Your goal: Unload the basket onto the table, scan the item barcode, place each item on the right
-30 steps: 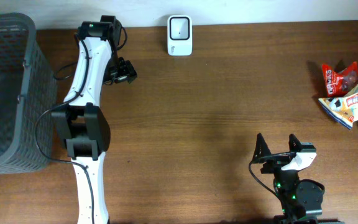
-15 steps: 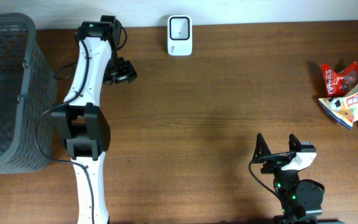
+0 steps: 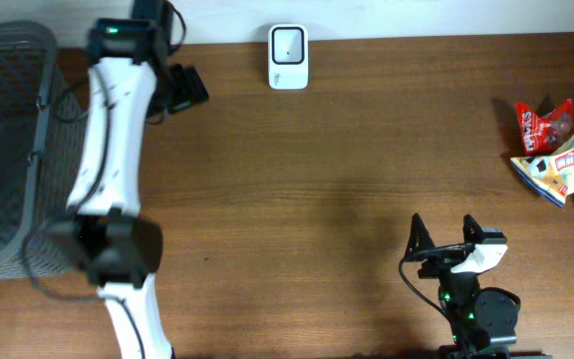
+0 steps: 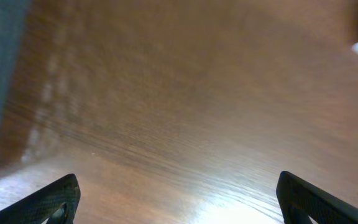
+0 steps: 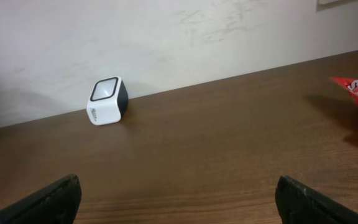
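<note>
1. The left arm is rising straight up. Against a moment ago, the left gripper [image 3: 187, 86] is sitting higher above the table. The blurred left wrist view is confirming the motion.
2. Its fingers [image 4: 55, 199] are standing fully spread and gripping nothing.
3. The right gripper [image 3: 443, 235] is resting unmoved at the near edge, likewise wide apart and empty.
4. The snack packets [image 3: 558, 150] are lying at the table's right edge, well apart from both grippers and from the white barcode scanner [image 3: 288, 57].
5. Judgement: nothing is picked up yet. The left arm is not moving toward the packets, so the pickup is likely falling to the right gripper.
</note>
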